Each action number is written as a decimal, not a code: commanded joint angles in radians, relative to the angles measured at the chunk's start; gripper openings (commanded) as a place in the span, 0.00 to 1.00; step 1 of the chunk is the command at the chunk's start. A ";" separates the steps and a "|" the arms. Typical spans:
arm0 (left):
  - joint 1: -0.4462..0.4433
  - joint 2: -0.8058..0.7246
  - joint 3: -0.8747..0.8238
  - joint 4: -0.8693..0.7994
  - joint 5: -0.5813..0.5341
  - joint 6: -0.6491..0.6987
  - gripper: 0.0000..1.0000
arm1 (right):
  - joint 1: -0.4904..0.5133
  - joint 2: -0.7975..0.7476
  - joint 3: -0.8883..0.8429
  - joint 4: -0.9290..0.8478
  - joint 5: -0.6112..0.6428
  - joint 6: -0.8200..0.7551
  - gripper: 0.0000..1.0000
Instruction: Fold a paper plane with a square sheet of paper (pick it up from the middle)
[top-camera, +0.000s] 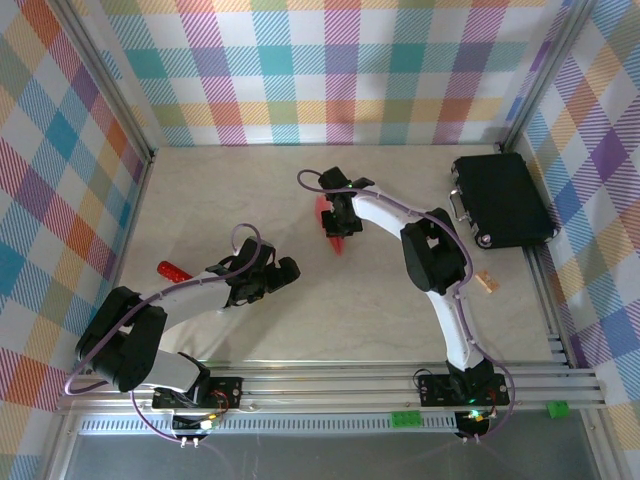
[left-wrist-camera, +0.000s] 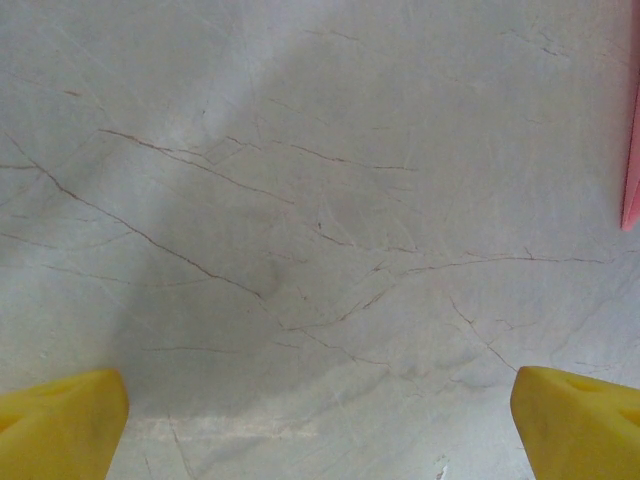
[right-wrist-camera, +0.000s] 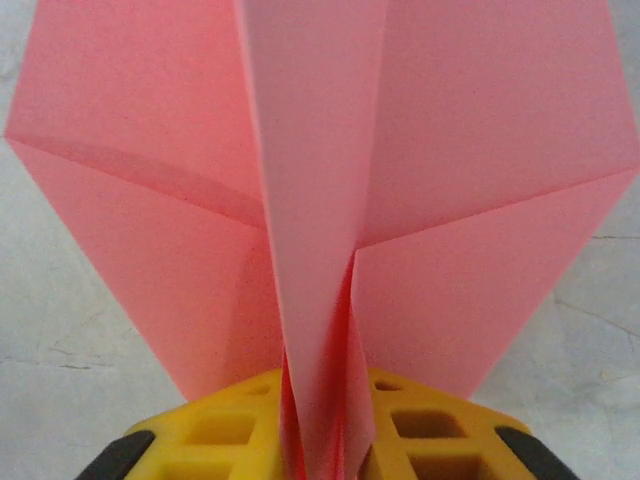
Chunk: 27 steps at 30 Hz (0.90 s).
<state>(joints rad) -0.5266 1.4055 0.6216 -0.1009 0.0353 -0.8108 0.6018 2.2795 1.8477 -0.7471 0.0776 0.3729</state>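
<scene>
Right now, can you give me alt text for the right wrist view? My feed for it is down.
The right gripper has its yellow fingers pinched on the centre fold of the salmon-pink paper plane, whose creased wings spread up and out to both sides. The pale marbled table shows at the left and right edges.

table (top-camera: 250, 200): pale marble | black case (top-camera: 503, 200) far right | red object (top-camera: 172, 271) left

Pastel plaid walls (top-camera: 330, 70) on three sides, pale veined marble tabletop (top-camera: 230, 190), aluminium rails (top-camera: 330, 385) at near edge
</scene>
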 joint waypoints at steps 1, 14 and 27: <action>0.010 0.011 0.006 0.014 0.029 0.002 0.98 | -0.001 0.026 0.031 -0.030 0.020 -0.023 0.24; 0.010 0.015 0.000 0.016 0.035 0.002 0.99 | 0.001 0.073 0.009 -0.014 0.086 0.015 0.42; 0.010 0.029 0.003 0.015 0.032 0.005 0.99 | 0.009 0.084 -0.027 -0.001 0.218 0.087 0.47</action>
<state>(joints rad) -0.5266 1.4094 0.6216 -0.0986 0.0353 -0.8108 0.6098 2.3096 1.8561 -0.7116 0.2447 0.4305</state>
